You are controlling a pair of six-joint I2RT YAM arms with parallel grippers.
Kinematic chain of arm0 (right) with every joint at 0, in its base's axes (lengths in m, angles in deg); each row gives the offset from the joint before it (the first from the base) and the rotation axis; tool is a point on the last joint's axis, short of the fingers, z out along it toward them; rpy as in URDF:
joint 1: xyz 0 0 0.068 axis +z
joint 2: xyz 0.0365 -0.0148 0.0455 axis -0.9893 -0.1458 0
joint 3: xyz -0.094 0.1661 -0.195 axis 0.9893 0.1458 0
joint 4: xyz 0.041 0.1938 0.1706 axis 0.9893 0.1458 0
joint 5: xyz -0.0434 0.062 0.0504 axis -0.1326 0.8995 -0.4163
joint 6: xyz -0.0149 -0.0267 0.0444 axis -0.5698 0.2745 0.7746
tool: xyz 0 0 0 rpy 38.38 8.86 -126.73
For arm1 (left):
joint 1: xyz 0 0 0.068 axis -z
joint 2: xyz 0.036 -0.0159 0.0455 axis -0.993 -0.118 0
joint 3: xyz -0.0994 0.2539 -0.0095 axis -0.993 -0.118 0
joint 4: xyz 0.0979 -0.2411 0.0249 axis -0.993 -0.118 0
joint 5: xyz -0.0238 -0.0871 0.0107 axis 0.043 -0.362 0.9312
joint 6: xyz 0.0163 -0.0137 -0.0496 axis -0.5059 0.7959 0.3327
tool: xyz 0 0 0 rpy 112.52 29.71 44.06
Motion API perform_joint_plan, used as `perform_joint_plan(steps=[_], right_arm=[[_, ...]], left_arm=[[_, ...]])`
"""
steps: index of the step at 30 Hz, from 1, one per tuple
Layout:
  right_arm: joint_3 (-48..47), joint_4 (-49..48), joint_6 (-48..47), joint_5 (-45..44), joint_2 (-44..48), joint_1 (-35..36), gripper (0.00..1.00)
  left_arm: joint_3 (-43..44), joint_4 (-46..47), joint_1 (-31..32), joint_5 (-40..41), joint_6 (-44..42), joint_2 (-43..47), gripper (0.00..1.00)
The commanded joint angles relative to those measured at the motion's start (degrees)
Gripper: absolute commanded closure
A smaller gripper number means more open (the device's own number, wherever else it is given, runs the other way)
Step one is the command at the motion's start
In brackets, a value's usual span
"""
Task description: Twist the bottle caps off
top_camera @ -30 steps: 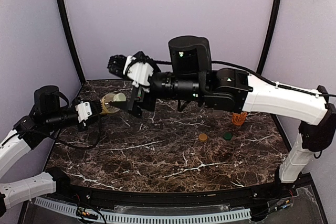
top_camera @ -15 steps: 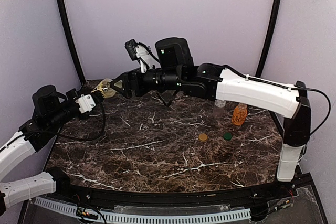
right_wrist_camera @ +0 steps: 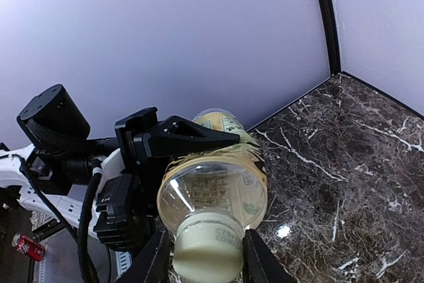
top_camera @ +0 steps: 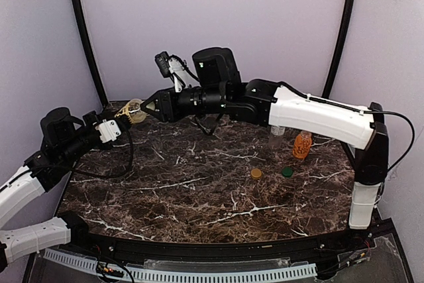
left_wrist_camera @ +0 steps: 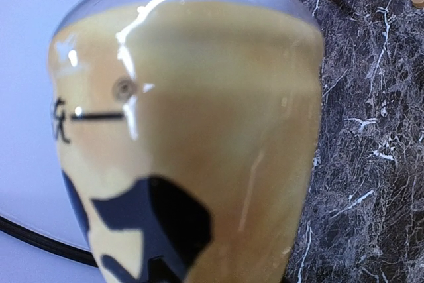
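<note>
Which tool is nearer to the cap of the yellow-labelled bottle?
Right. The right tool sits around the cap, one finger on each side. The left tool holds the yellow-labelled bottle by its body, away from the cap.

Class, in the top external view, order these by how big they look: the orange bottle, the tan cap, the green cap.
1. The orange bottle, clearly largest.
2. The tan cap and green cap look about alike, so I leave them unranked.
</note>
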Motion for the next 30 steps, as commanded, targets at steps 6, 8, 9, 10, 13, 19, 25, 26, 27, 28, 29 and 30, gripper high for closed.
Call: perform_joint_plan(steps=[6, 8, 9, 10, 13, 19, 25, 26, 27, 28, 29, 30], right_arm=[[-2.0, -0.3, -0.4, 2.3, -1.4, -0.5, 0.96], [-2.5, 0.4, -2.8, 3.1, -1.6, -0.5, 1.0], [-2.8, 0.8, -5.0, 4.3, -1.6, -0.5, 1.0], [-3.1, 1.4, -7.7, 5.5, -1.6, -0.4, 1.0], [-2.3, 3.5, -20.9, 7.0, 0.0, 0.9, 1.0], [8.2, 6.1, -56.0, 3.5, 6.4, 7.5, 1.0], [13.3, 8.5, -76.1, -4.0, 9.8, 11.1, 1.0], [14.1, 8.7, -78.9, -5.3, 10.3, 11.6, 1.0], [14.8, 8.8, -81.5, -6.8, 10.6, 12.1, 1.0], [15.2, 9.1, -84.0, -8.4, 10.8, 12.6, 1.0], [15.3, 9.5, -86.8, -10.1, 10.9, 13.2, 1.0], [15.2, 10.0, -88.4, -12.5, 10.7, 13.8, 1.0]], left_arm=[[-0.6, 1.4, 0.3, -0.5, -0.5, 0.0, 0.69], [-0.4, 0.8, 0.3, -1.2, 0.0, 0.2, 0.69], [-0.2, -0.4, 0.3, -2.2, 0.2, 0.3, 0.69], [0.3, -1.5, 0.3, -2.9, 0.9, 0.3, 0.7], [2.9, -11.5, 0.3, -10.7, 1.9, 0.7, 0.7], [5.5, -28.5, 0.3, -24.1, 0.0, 0.8, 0.7], [6.9, -38.5, 0.3, -28.7, -3.8, 0.5, 0.71], [7.0, -40.8, 0.3, -29.3, -4.4, 0.4, 0.71], [7.0, -41.8, 0.3, -29.5, -5.6, 0.3, 0.71], [7.0, -43.4, 0.3, -29.9, -6.0, 0.4, 0.71], [7.0, -43.9, 0.3, -30.0, -6.5, 0.3, 0.71], [7.0, -44.5, 0.3, -30.1, -6.6, 0.3, 0.71]])
